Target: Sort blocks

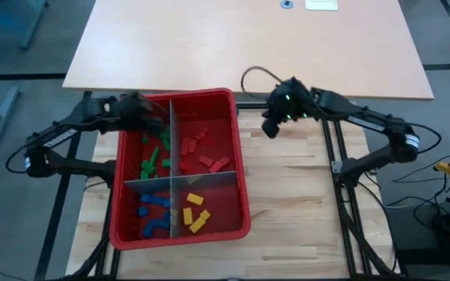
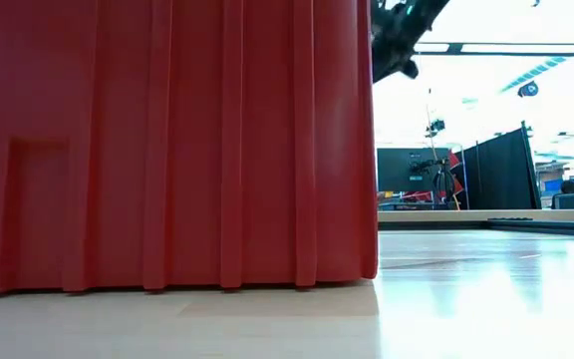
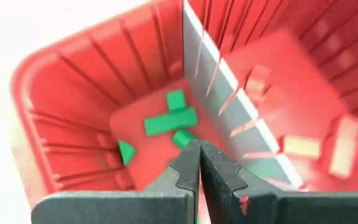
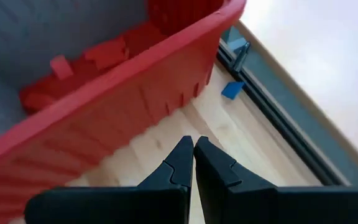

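Observation:
A big red bin (image 1: 241, 164) is split by grey dividers (image 1: 172, 148) into four compartments. Green blocks (image 1: 155, 158) lie far left, red blocks (image 1: 201, 148) far right, blue blocks (image 1: 153, 209) near left, and yellow blocks (image 1: 196, 211) near right. My left gripper (image 1: 148, 117) hangs shut over the green compartment, above the green blocks (image 3: 169, 118), with nothing between its fingertips (image 3: 199, 149). My right gripper (image 1: 270, 129) is shut outside the bin, above the bare wood past the bin's right wall (image 4: 104, 118). One blue block (image 4: 232, 90) lies on the table beyond it, by the frame rail.
The bin's wall (image 2: 167, 150) fills the left of the low view, with my right arm (image 2: 397, 40) above its corner. A second pale tabletop (image 1: 248, 39) lies beyond the black frame rail. Bare wood (image 1: 295, 203) spreads to the right of the bin.

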Robot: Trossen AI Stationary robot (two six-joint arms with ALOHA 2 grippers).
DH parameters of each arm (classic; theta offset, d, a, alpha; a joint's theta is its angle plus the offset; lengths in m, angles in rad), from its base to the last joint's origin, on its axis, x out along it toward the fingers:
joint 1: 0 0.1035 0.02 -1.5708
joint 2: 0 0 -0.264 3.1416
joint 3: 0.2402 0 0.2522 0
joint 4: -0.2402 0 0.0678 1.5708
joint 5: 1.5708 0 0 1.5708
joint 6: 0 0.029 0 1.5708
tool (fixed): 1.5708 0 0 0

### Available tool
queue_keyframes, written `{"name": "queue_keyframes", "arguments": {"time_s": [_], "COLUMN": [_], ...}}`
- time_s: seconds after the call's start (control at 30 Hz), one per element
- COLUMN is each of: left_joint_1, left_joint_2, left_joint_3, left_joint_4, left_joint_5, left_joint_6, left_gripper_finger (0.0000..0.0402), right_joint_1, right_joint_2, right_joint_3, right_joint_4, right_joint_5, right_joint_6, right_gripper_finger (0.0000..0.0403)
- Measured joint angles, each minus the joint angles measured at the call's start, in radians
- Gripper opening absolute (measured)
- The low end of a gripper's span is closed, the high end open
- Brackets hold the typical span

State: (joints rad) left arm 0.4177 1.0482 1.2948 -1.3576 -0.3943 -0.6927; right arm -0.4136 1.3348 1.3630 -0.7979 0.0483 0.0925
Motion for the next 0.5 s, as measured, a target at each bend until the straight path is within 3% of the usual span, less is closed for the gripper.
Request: {"name": "queue_keyframes", "arguments": {"time_s": [0.2,0.5], "left_joint_1": [-0.025,-0.057], "left_joint_2": [-0.002,0.000], "left_joint_3": [0.126,0.124], "left_joint_4": [-0.008,-0.019], "left_joint_5": [-0.035,-0.033], "left_joint_6": [-0.009,-0.032], "left_gripper_finger": [0.0000,0.0000], "right_joint_1": [-0.204,-0.358], "right_joint_2": [0.121,0.376], "right_joint_3": [-0.062,-0.062], "right_joint_4": [0.181,0.433], "right_joint_5": [-0.259,-0.629], "right_joint_6": [0.000,0.103], "right_gripper_finger": [0.0000,0.0000]}}
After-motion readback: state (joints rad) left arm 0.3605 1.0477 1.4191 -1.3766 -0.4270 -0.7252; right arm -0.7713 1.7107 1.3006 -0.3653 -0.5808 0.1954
